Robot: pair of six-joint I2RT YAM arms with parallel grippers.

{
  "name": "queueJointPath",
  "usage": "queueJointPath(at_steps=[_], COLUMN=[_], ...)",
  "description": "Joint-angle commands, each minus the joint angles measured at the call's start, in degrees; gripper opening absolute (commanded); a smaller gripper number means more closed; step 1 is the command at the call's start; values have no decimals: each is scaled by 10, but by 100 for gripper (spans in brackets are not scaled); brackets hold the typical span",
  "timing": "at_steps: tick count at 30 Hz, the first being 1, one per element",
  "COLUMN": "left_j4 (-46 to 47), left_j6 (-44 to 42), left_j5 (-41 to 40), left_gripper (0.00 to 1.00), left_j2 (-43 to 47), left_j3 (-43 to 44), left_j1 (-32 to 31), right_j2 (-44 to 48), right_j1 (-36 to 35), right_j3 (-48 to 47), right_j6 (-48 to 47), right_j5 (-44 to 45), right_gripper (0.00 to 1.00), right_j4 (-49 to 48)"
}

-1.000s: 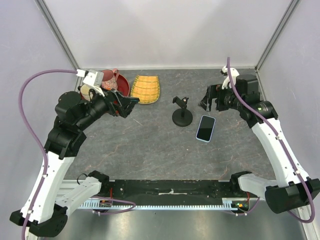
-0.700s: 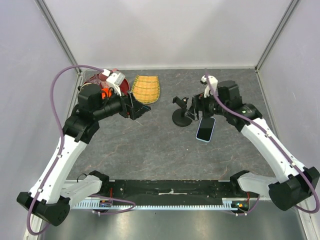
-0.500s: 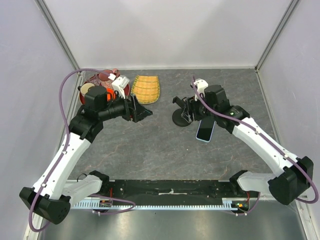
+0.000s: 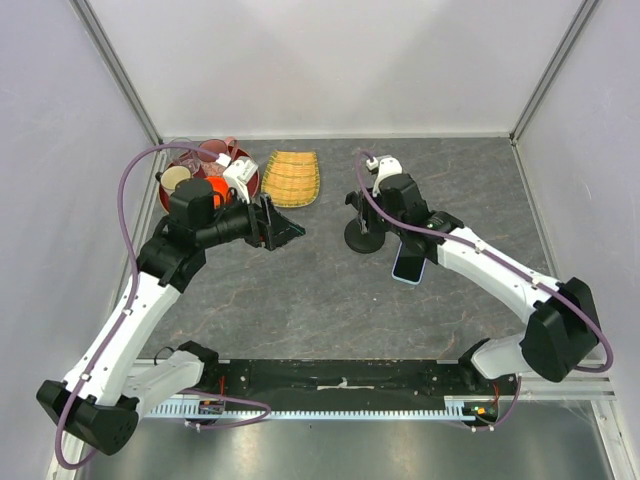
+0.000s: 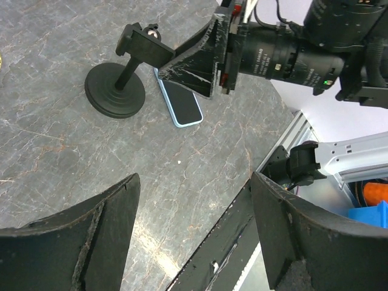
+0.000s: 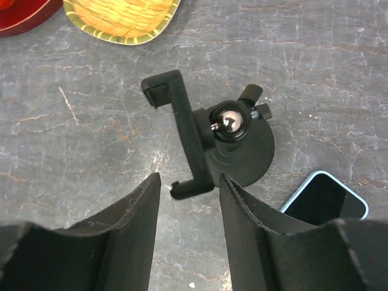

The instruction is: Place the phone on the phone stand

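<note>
Phone stand (image 6: 233,142) reads black all over, with just one shiny silver ball glinting at its joint, and the phone (image 6: 324,200) shows black glass with a light blue edge. The table (image 4: 300,300) is dark grey stone, veined everywhere with pale, cracked lines. There's a woven dish (image 4: 290,178) in straw yellow with a green rim, a glossy deep-red bowl (image 6: 18,9) — and a purple cable (image 4: 124,200) against the white-and-black left arm (image 4: 125,325).
</note>
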State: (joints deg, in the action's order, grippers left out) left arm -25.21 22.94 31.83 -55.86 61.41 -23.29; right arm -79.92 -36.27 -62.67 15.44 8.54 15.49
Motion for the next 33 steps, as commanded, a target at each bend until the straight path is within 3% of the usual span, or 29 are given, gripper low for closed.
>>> queueJointPath(at_steps=[1,6,9,12,13,14,20,28,33], left_j4=[14,14,12,10,9,7,6,23,34], left_j6=[17,18,18,18,17,16,12,9,-4], left_j5=[6,3,2,0,-1,-2,-3,8,17], left_gripper=[79,79,79,79,79,79,79,74,70], left_j2=[14,13,15,14,15,15,15,18,15], left_j3=[0,2,2,0,0,-1,-11,-33,-59], left_j1=[-3,-3,-4,-4,-4,-4,-5,-9,-22], right_j2=[-22,-45,-56,-60,-59,-58,-40,-44,-88], right_j1=[-8,-19,-20,-31,-38,-40,-48,-48,-48], right_j3=[-22,-25,-29,-32,-32,-32,-18,-15,-45], right_j6=[15,9,2,-31,-51,-65,-167,-181,-197], right_j5=[46,79,83,75,67,40,-163,-386,-421], right_gripper=[50,47,37,16,3,0,0,0,0], right_j4=[-41,-53,-59,-66,-69,-71,-78,-71,-27])
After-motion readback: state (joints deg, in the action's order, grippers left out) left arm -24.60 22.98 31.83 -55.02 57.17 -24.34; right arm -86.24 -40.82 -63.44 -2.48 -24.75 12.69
